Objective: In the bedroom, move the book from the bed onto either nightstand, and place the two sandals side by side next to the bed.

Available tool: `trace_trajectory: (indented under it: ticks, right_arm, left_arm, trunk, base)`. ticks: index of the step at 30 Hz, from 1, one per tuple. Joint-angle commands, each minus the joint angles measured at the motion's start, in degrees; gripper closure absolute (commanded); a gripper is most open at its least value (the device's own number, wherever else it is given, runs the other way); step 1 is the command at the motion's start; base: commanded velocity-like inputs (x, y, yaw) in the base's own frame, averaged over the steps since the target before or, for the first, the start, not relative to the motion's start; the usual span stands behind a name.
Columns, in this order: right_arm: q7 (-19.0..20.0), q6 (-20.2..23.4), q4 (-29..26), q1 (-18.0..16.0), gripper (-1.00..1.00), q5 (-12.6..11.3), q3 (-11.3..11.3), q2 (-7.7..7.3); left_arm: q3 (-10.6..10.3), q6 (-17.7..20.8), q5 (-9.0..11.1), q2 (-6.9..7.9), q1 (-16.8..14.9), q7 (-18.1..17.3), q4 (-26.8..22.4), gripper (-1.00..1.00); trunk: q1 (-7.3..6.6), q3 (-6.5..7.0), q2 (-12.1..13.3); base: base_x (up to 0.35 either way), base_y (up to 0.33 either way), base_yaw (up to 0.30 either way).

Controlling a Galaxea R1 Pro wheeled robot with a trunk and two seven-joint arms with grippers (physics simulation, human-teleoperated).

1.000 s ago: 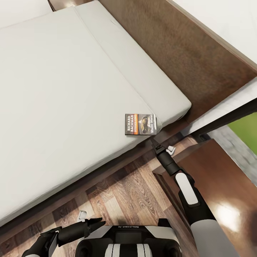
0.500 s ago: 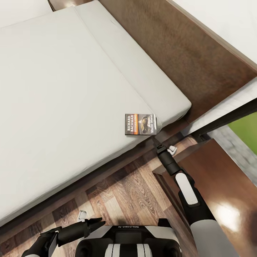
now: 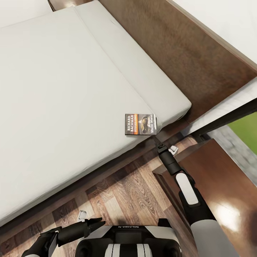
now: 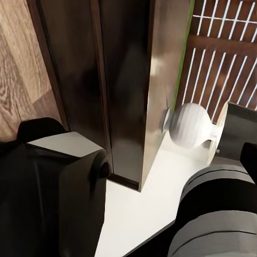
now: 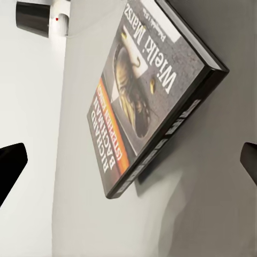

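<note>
Robot trunk, black and white (image 3: 126, 242): nearest, at lower edge of head view.

Left gripper, black (image 3: 97, 225): low over brown wood-plank floor (image 3: 121, 192), beside trunk; jaws' state cannot be told.

Right arm, white and black (image 3: 187, 191): stretched forward past the corner of glossy dark reddish-brown wooden nightstand (image 3: 214, 178).

Right gripper, black (image 3: 157, 140): just short of mattress edge, aimed at book, not touching it; in right wrist view jaws wide apart, one dark fingertip (image 5: 9, 163) at either edge, book between and beyond them.

Small thin paperback book, dark cover, white "RICHARD BACHMAN" lettering, orange strip (image 3: 140, 124) (image 5: 147, 99): flat on mattress, close to near corner, just beside lengthwise seam.

Large low bed, dark brown wooden frame, plain pale grey mattress (image 3: 64, 89): beyond floor strip.

Dark brown headboard (image 3: 178, 53): behind mattress, against white wall.

Dark-framed window with grass (image 3: 246, 134): far right.
</note>
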Motion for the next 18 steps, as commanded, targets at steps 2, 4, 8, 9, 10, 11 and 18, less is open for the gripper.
trace_trajectory:
  ticks: [2, 4, 8, 9, 10, 11, 18]
  right_arm:
    - [0.15, 0.55, 0.01, -0.04, -1.0, -0.62, -0.25, -0.01]
    - [0.15, 0.58, 0.01, -0.01, -1.0, -0.65, -0.62, -0.09]
    - [0.15, 0.59, 0.01, 0.0, -1.0, -0.66, -1.55, -0.13]
    - [0.15, 0.6, 0.01, -0.01, -1.0, -0.66, -2.05, -0.14]
    - [0.15, 0.6, 0.01, -0.01, -1.0, -0.66, -2.3, -0.14]
    - [0.15, 0.6, -0.02, 0.0, -1.0, -0.66, -2.77, -0.14]
    - [0.23, 0.64, 0.01, -0.01, -1.0, -0.66, -3.57, -0.15]
  left_arm:
    - [0.48, 0.6, -0.6, -0.06, -0.05, -0.38, -0.04, -1.0]
    - [0.48, 0.6, -0.6, -0.06, -0.05, -0.38, -0.04, -1.0]
    - [0.48, 0.6, -0.6, -0.06, -0.05, -0.38, -0.04, -1.0]
    - [0.48, 0.6, -0.6, -0.06, -0.05, -0.38, -0.04, -1.0]
    - [0.48, 0.6, -0.6, -0.06, -0.05, -0.38, -0.04, -1.0]
    - [0.48, 0.6, -0.6, -0.06, -0.05, -0.38, -0.04, -1.0]
    - [0.48, 0.6, -0.6, -0.06, -0.05, -0.38, -0.04, -1.0]
  trunk:
    - [0.0, -0.02, -0.02]
    - [0.0, -0.02, -0.02]
    - [0.0, -0.02, -0.02]
    - [0.0, -0.02, -0.02]
    - [0.0, -0.02, -0.02]
    - [0.0, -0.02, -0.02]
    - [0.0, -0.02, -0.02]
  base:
    - [0.0, 0.0, 0.0]
    - [0.0, 0.0, 0.0]
    - [0.0, 0.0, 0.0]
    - [0.0, 0.0, 0.0]
    - [0.0, 0.0, 0.0]
    - [0.0, 0.0, 0.0]
    - [0.0, 0.0, 0.0]
